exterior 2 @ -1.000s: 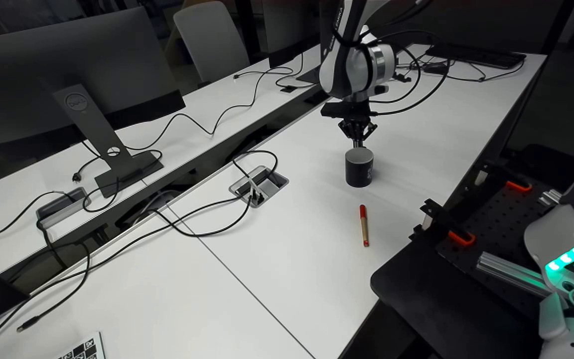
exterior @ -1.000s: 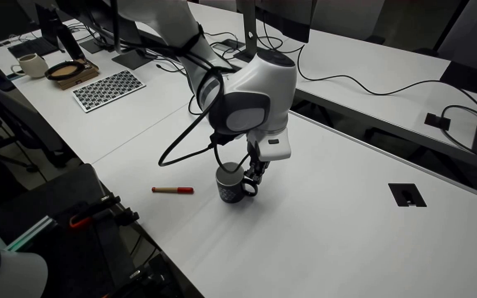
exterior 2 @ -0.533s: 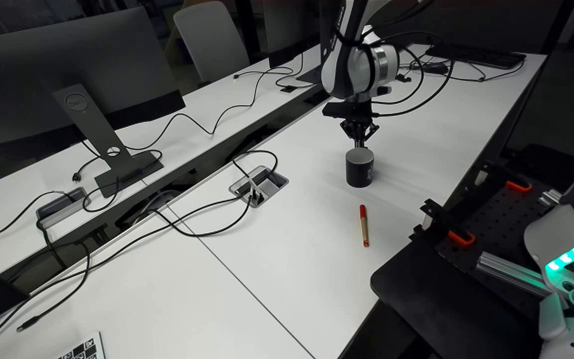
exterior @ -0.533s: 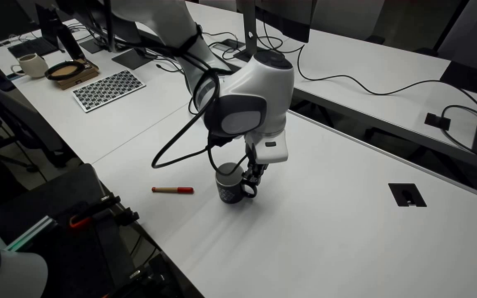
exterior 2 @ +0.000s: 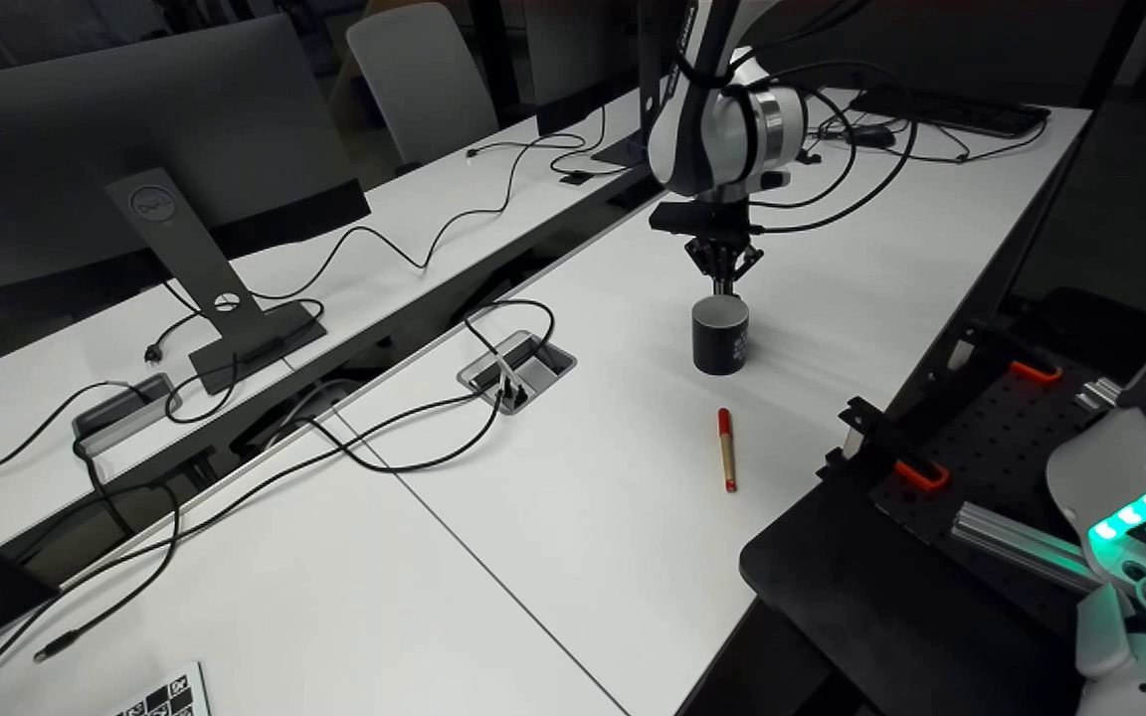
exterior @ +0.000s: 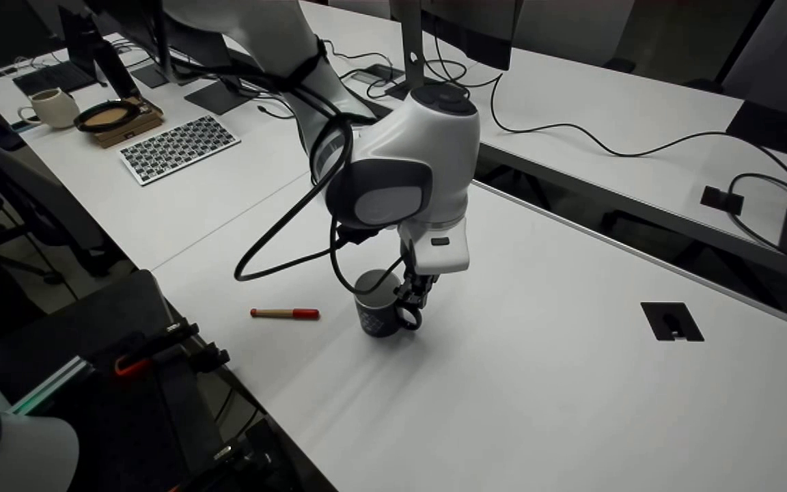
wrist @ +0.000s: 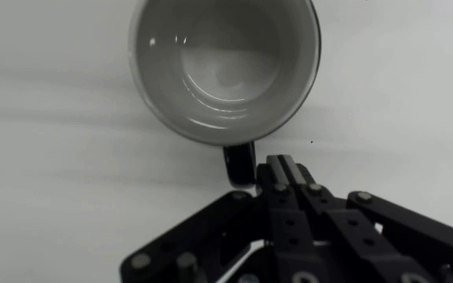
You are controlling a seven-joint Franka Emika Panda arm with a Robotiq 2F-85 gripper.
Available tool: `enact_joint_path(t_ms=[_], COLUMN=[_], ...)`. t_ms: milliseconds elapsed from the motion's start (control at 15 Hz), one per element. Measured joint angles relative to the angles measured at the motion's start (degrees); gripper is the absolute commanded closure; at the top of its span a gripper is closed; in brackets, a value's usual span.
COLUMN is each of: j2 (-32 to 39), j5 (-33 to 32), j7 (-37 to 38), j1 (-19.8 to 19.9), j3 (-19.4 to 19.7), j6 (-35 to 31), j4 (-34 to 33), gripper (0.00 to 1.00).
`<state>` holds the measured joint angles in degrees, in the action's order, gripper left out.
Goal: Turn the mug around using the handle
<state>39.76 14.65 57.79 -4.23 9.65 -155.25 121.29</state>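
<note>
The dark mug [exterior: 374,320] stands upright on the white table; it also shows in an exterior view [exterior 2: 718,348]. In the wrist view I look down into its light grey inside [wrist: 226,86]. Its dark handle [wrist: 240,167] points toward my gripper; the handle loop [exterior: 419,321] also shows in an exterior view, but the mug hides it in the view from the opposite side. My gripper [wrist: 282,159] has its fingers together with nothing between them. It is beside the handle, its near finger at the handle's side, touching or almost touching. The gripper [exterior: 411,295] is low behind the handle.
A red and tan marker pen [exterior: 285,313] lies beside the mug. A cable hole cover [exterior: 672,322] and a socket box [exterior 2: 517,370] with cables are set in the table [exterior: 537,383]. A loose black arm cable [exterior: 284,263] hangs near the mug.
The arm and gripper have shifted slightly, leftward in an exterior view. The handle has swung a little the same way and the mug has turned and slid very slightly. The gripper stays shut.
</note>
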Motion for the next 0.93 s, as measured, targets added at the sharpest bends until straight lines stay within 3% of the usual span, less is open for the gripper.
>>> enact_joint_path(t_ms=[933], j2=[-2.4], j5=[0.1], j7=[1.7], j1=[0.0], j3=[-0.2], j6=[-1.9], j4=[4.7], gripper=[1.00])
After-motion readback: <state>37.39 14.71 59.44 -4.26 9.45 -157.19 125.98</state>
